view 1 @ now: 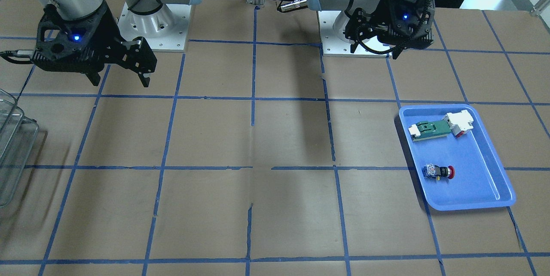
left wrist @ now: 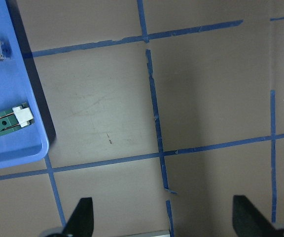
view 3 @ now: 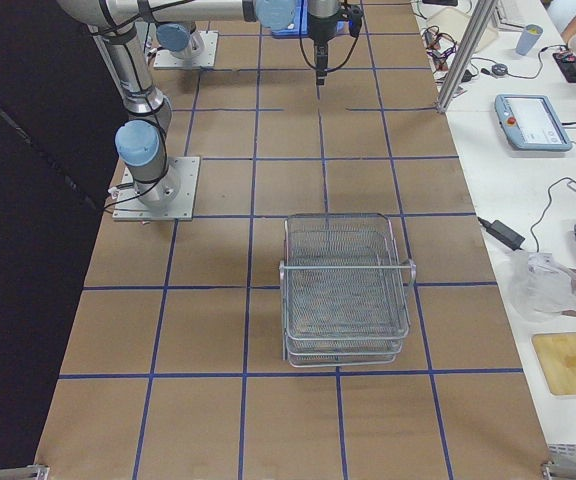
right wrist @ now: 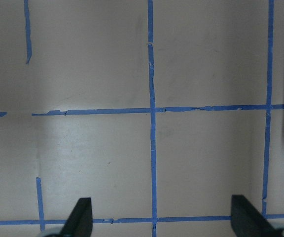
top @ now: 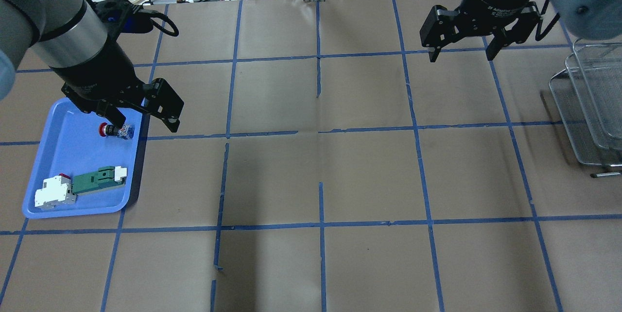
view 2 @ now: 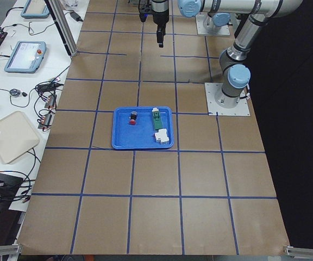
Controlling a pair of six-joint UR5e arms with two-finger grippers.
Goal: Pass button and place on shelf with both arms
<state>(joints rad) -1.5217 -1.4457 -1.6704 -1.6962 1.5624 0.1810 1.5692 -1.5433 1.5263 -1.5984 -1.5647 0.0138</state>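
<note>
1. At the left end of the table (top: 320, 176), which is covered in brown paper and gridded with blue tape, there's a blue tray (top: 73, 156).
2. The button (top: 115, 130) is lying on its side in the far part of the tray, away from the robot's bases. Its red head points left and its blue-and-white block points right, close to the tray's right rim. Nothing is touching it.
3. Nearer the robot in the same tray is a flat green-and-white part (top: 97, 181). A white block (top: 53, 193) butts against its left end. Both are well apart from the button.
4. The left gripper (top: 146, 125) hangs high over the tray's right edge with its fingers spread wide and nothing between them. Its wrist camera looks down between the two fingertips onto bare paper. In that view the tray rim runs down the left side and the button sits at the top-left corner.
5. The middle of the table shows only paper and tape lines.
6. The right gripper (top: 461, 55) hovers over the far right part of the table, pointing straight down. Its fingers are also wide apart and holding nothing. Its wrist camera sees only the taped grid below.
7. At the right end is the shelf (view 3: 346, 300), a silver wire-mesh rack with stacked tiers. It stands right of the right gripper and well apart from the tray.
</note>
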